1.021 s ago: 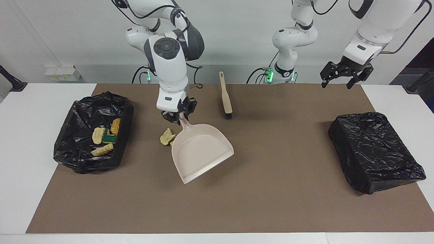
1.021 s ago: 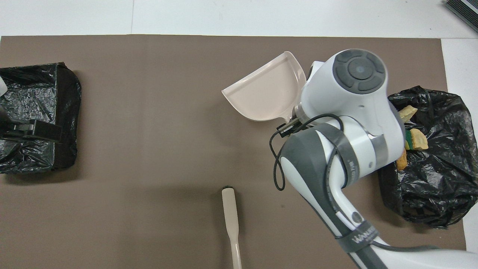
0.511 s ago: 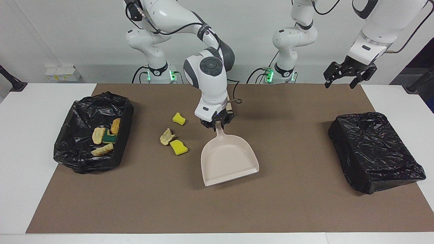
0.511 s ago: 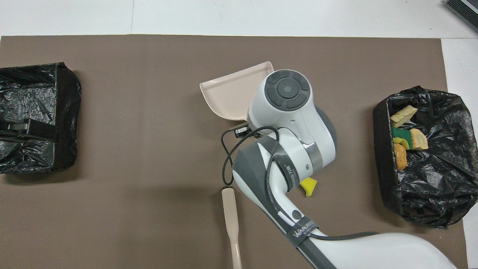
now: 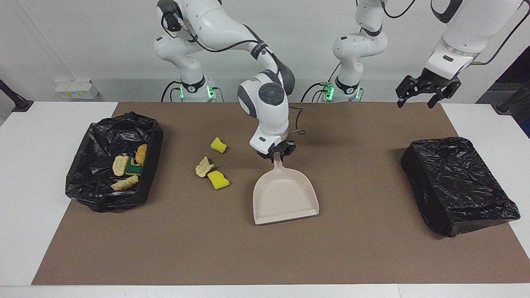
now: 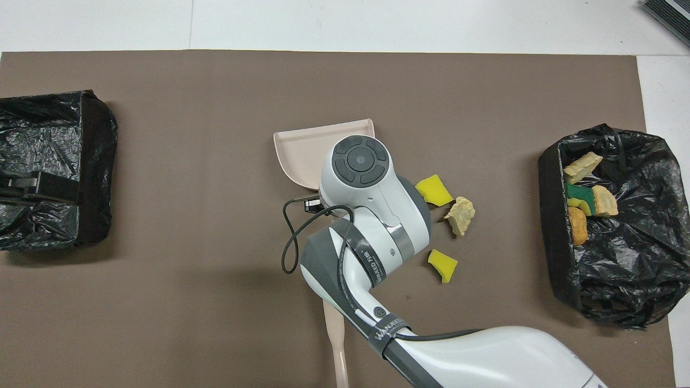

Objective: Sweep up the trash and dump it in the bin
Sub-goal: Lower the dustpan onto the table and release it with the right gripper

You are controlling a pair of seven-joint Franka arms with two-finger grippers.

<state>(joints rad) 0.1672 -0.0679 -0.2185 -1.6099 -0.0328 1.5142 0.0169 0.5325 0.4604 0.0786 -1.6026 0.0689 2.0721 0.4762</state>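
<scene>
My right gripper (image 5: 276,154) is shut on the handle of the beige dustpan (image 5: 285,198). The pan lies low at the mat in the middle of the table, its mouth turned away from the robots. Three pieces of trash lie on the mat beside it, toward the right arm's end: a yellow sponge chunk (image 5: 218,145), a tan lump (image 5: 203,167) and a second yellow chunk (image 5: 218,180). The black-lined bin (image 5: 95,194) at that end holds several more pieces (image 5: 126,165). My left gripper (image 5: 426,89) hangs open and empty in the air at its own end and waits.
A second black-bagged bin (image 5: 457,184) stands at the left arm's end, under the left gripper in the overhead view (image 6: 54,161). The beige brush (image 6: 335,345) lies on the mat near the robots, partly hidden under the right arm.
My right gripper has carried the dustpan away from the trash pieces toward the middle of the table and turned its mouth away from the robots. The three pieces now show. The left arm barely moved.
</scene>
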